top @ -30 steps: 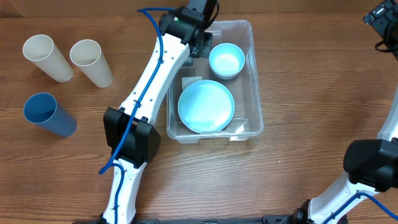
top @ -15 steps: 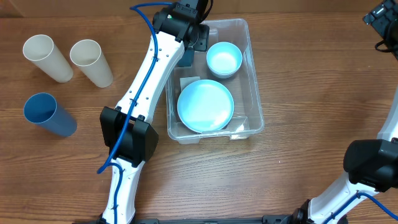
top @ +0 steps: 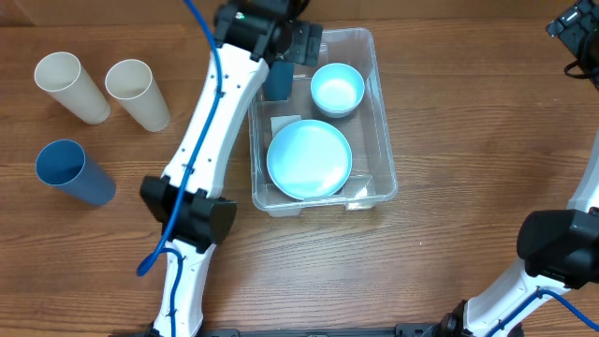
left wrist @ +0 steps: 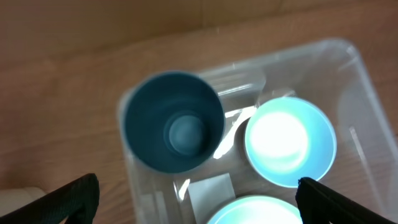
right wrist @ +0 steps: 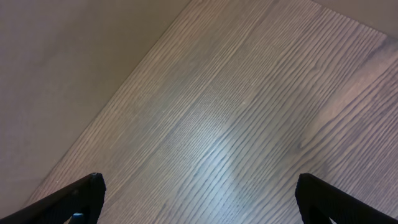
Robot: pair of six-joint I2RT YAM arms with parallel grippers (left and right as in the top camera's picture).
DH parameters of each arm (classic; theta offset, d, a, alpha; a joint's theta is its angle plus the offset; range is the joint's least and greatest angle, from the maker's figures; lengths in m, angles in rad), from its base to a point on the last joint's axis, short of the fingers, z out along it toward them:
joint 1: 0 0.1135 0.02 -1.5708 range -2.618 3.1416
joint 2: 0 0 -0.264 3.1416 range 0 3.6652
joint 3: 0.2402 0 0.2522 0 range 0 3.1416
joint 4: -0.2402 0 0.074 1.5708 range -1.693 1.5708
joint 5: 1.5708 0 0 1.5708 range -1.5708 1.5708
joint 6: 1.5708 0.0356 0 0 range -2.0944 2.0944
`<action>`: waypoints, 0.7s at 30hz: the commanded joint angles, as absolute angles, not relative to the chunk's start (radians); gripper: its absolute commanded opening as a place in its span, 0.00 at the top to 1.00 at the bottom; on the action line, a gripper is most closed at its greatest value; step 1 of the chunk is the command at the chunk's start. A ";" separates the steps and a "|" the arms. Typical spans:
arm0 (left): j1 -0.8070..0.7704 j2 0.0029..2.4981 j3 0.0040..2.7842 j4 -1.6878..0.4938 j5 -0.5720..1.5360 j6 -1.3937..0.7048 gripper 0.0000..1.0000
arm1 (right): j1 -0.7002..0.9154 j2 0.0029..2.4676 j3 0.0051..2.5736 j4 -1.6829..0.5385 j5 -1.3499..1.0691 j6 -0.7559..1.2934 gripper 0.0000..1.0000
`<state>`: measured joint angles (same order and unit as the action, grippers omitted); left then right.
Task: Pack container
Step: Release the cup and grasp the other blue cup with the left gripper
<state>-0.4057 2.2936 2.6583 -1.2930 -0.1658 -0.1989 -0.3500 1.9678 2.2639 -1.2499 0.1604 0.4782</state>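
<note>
The container (top: 386, 140) is a large clear bin in the middle of the table. It holds a light blue plate (top: 309, 159), a light blue bowl (top: 337, 89) and a dark blue cup (top: 278, 80) standing upright in its far left corner. My left gripper (top: 288, 49) hangs open above that cup, holding nothing. In the left wrist view the cup (left wrist: 173, 121) stands free beside the bowl (left wrist: 290, 142), well clear of my left gripper (left wrist: 198, 202). A white label (left wrist: 211, 196) shows on the container's base. My right gripper (right wrist: 199, 199) is open over bare wood at the far right (top: 573, 23).
Two cream cups (top: 70, 86) (top: 138, 94) and a blue cup (top: 73, 172) stand upright at the left of the table. The left arm (top: 201, 140) stretches diagonally between them and the container. The right arm's base (top: 560, 245) sits at the lower right.
My left gripper has opened and let go of the dark blue cup, which now stands in the container. The left wrist has risen and drawn back a little. The right arm has not moved.
</note>
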 commanded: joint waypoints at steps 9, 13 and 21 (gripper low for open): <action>-0.139 2.000 2.684 -1.690 -0.092 -0.224 0.00 | -0.348 1.951 2.279 -1.248 0.164 0.483 0.00; -0.114 1.837 2.619 -1.690 -0.101 -0.213 0.00 | -0.348 1.951 2.279 -1.248 0.164 0.483 0.00; 0.021 1.453 2.070 -1.689 -0.380 -0.293 0.00 | -0.348 1.951 2.279 -1.248 0.164 0.483 0.00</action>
<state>-0.0750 1.5242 2.2696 -1.6897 -0.2760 -0.2325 -0.3500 1.9678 2.2639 -1.2503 0.1604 0.4782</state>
